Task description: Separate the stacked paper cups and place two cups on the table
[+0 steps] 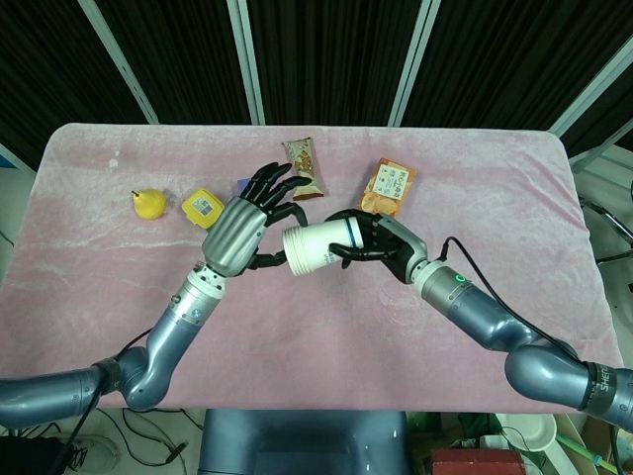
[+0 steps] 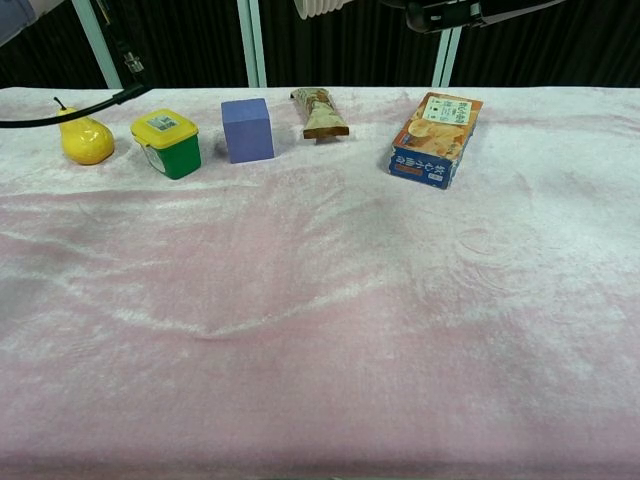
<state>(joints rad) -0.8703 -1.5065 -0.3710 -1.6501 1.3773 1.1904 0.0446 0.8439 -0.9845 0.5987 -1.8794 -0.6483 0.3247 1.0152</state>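
White cups (image 1: 318, 245) lie sideways in my right hand (image 1: 381, 240) above the table (image 1: 326, 327), my spread left hand (image 1: 242, 228) at the rim; next I pinch and pull one free.

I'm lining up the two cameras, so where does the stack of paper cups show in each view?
Head view: paper cups at centre, on their side, held by the right hand.
Chest view: only their rim at the top edge.
Shared landmark: the orange snack box, just right of them.
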